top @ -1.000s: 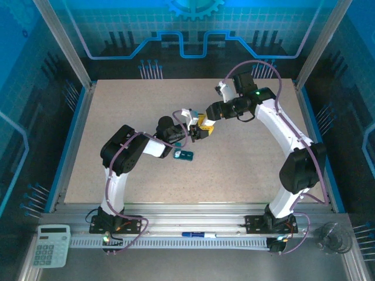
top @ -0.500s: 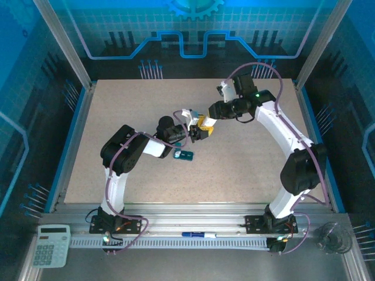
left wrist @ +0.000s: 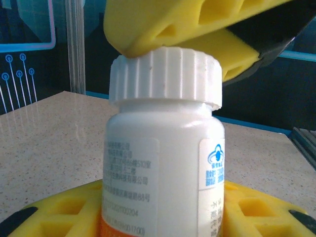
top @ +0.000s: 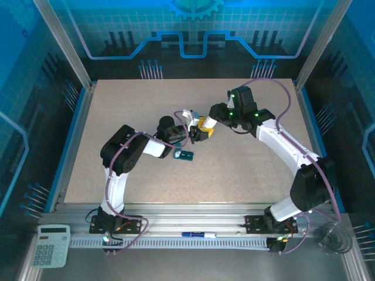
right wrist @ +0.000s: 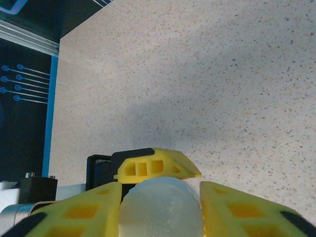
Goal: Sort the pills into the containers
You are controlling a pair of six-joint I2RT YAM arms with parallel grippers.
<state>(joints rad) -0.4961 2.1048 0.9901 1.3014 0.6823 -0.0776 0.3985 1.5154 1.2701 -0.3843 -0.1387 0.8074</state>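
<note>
The left hand (top: 192, 134), half open, clamps the body of a white pill bottle (left wrist: 158, 163). The right hand (right wrist: 160, 207) is closed around its cap (left wrist: 165, 74). If the bottle turns in the grip, the cap will not unscrew, and a jerk may spill pills. The pill box (top: 184, 155) lies mid-desk, just toward the near edge.

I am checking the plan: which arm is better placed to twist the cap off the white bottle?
Right, I judge: the right gripper flanks the cap with both fingers, while the left gripper clamps the bottle below it.
</note>
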